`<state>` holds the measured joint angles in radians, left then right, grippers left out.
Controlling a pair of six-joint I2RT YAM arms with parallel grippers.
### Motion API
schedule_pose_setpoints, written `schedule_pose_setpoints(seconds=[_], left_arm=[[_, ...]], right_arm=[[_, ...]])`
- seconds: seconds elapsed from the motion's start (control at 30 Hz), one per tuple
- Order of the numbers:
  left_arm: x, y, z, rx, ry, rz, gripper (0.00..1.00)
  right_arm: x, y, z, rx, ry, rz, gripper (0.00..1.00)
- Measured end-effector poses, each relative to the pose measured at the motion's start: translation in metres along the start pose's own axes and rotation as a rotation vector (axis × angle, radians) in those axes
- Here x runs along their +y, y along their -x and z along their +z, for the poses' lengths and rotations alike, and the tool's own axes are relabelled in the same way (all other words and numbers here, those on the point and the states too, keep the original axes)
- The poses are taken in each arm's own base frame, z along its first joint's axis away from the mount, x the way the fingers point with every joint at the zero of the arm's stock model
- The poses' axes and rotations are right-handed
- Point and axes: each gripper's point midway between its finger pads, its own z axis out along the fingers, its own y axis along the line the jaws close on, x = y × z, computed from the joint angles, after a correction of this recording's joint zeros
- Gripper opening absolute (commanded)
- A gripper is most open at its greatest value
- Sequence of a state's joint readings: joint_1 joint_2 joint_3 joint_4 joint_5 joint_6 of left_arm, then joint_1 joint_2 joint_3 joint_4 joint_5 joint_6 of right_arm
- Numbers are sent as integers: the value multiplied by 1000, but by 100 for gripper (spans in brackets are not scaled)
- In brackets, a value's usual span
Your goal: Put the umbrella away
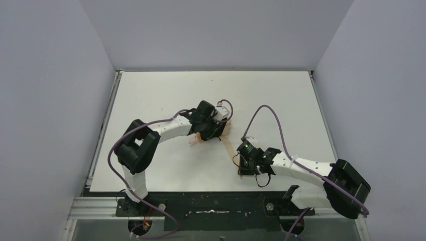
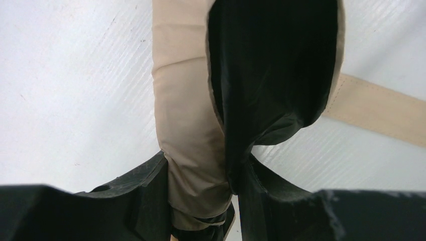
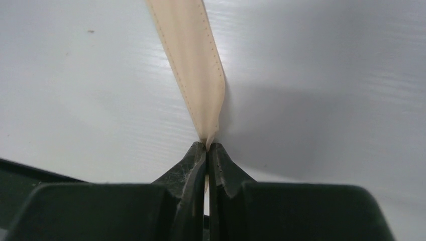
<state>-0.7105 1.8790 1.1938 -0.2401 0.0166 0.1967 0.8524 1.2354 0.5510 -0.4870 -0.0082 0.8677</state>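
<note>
The umbrella is a folded tan bundle with a black part beside it, lying near the middle of the white table. My left gripper is shut around the bundle, one finger on each side. In the top view the left gripper covers most of the umbrella. A flat tan strap runs from the umbrella across the table. My right gripper is shut on that strap's end, its fingertips pinched together. From above, the strap leads to the right gripper.
Grey walls enclose the table on the left, back and right. Purple cables loop above both arms. The arm bases sit on a black rail at the near edge.
</note>
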Motion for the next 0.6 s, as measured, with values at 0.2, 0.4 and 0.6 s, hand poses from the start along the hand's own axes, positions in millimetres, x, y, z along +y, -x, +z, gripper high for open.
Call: schedule_pose_setpoints(seconds=[0.2, 0.4, 0.6], left_arm=[[1, -2, -3, 5, -72, -117, 0], [0, -4, -8, 14, -126, -182, 0], [-1, -1, -15, 14, -148, -204, 0]], right_arm=[[27, -13, 1, 26, 92, -57, 0], [50, -28, 3, 47, 144, -112, 0], [75, -41, 3, 61, 211, -149, 0]])
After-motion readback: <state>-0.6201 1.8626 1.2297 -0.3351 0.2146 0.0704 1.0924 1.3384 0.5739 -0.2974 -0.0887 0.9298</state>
